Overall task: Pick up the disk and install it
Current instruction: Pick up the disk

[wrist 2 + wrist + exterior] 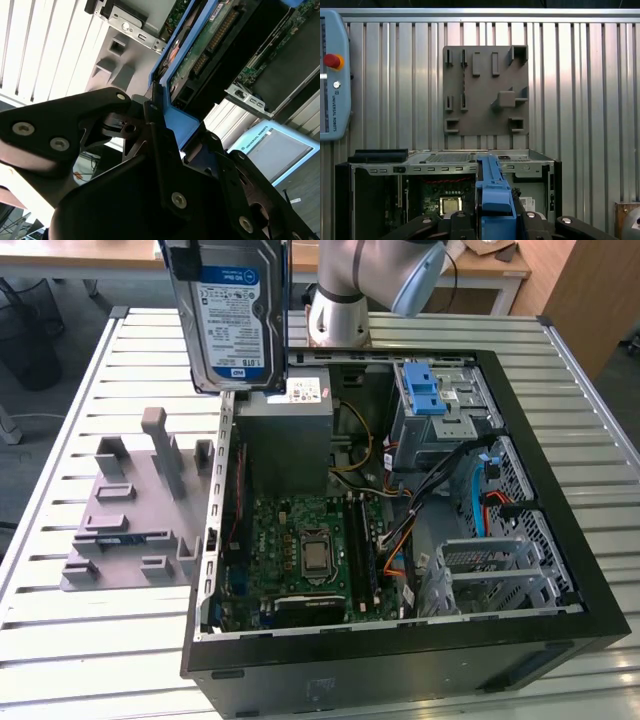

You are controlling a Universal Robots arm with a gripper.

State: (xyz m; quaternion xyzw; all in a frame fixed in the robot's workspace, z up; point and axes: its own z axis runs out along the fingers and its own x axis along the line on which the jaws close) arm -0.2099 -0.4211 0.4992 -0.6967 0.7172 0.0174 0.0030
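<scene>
Outside the computer case (pixel 400 672), on the exterior view's left, a grey fixture plate (pixel 130 510) lies on the slatted bench (pixel 60 640) with a thin memory stick in it. Next comes the disk (pixel 232 320), held high above the case and appearing over its wall on that same side, clear of everything. It hangs with its long axis upright and its label facing the exterior camera. The claw (pixel 175 127) is pressed together on the disk's blue end bracket (pixel 492 192), pinching it from above. Below and just beside the disk, inside the case, sits the grey power-supply box (pixel 285 430). Further towards the exterior view's right stands the drive cage (pixel 440 425) with its blue latch (pixel 425 390). The disk is well apart from it, so I judge that sideways gap across the case to be the relation that matters.
</scene>
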